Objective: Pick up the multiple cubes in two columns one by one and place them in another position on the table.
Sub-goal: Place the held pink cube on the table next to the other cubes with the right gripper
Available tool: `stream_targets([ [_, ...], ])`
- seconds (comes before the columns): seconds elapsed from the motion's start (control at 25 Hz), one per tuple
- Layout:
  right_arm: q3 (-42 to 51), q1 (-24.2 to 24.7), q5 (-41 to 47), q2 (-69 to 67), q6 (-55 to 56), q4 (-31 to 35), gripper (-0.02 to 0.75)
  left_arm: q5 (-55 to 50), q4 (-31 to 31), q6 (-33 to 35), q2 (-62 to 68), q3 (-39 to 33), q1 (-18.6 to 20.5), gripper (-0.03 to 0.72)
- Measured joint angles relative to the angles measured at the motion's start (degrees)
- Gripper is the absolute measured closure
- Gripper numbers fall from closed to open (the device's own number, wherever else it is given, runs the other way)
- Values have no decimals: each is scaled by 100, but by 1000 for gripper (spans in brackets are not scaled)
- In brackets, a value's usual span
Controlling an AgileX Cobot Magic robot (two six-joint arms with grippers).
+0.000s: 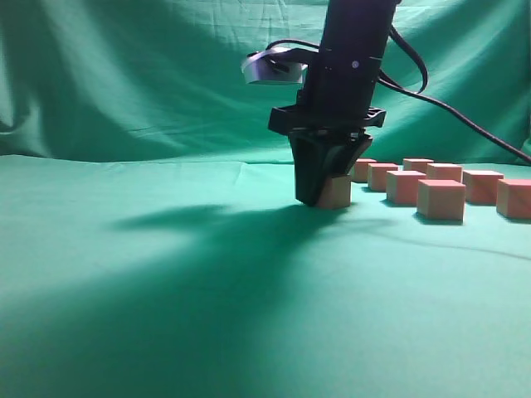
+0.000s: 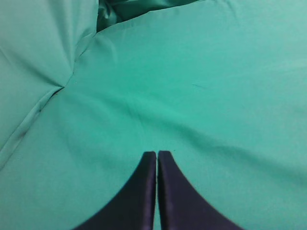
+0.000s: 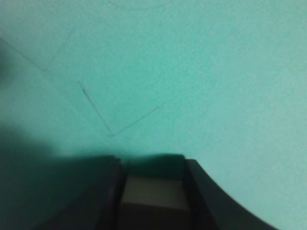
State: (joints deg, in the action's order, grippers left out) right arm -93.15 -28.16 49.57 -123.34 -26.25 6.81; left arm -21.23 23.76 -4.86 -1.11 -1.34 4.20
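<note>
Several wooden cubes with reddish tops (image 1: pixel 440 199) stand in two columns on the green cloth at the right of the exterior view. My right gripper (image 1: pixel 323 197) points straight down left of them, shut on one wooden cube (image 1: pixel 337 192) that sits at cloth level. In the right wrist view that cube (image 3: pixel 153 191) fills the gap between the two dark fingers (image 3: pixel 152 165). My left gripper (image 2: pixel 157 154) is shut and empty over bare green cloth; it does not show in the exterior view.
Green cloth (image 1: pixel 166 290) covers the table and rises as a backdrop behind. A black cable (image 1: pixel 465 124) runs from the right arm down toward the right edge. The nearest cubes in the columns (image 1: pixel 382 176) stand just right of the held one.
</note>
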Motion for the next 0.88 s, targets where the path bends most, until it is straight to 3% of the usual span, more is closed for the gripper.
stream_targets([
  [0.04,-14,0,-4,-13,-13,0,484,0,0,0,0,0,0,688],
  [0.28,-492,0,219,-48,-38,-88,170,0,0,0,0,0,0,688],
  [0.36,-877,0,559,-48,-38,-105,112,0,0,0,0,0,0,688],
  [0.56,-1851,0,1743,-38,19,-130,125,0,0,0,0,0,0,688],
  [0.68,-2086,0,2005,139,55,-233,186,0,0,0,0,0,0,688],
  [0.88,-2100,0,2160,737,528,-483,179,0,0,0,0,0,0,688],
])
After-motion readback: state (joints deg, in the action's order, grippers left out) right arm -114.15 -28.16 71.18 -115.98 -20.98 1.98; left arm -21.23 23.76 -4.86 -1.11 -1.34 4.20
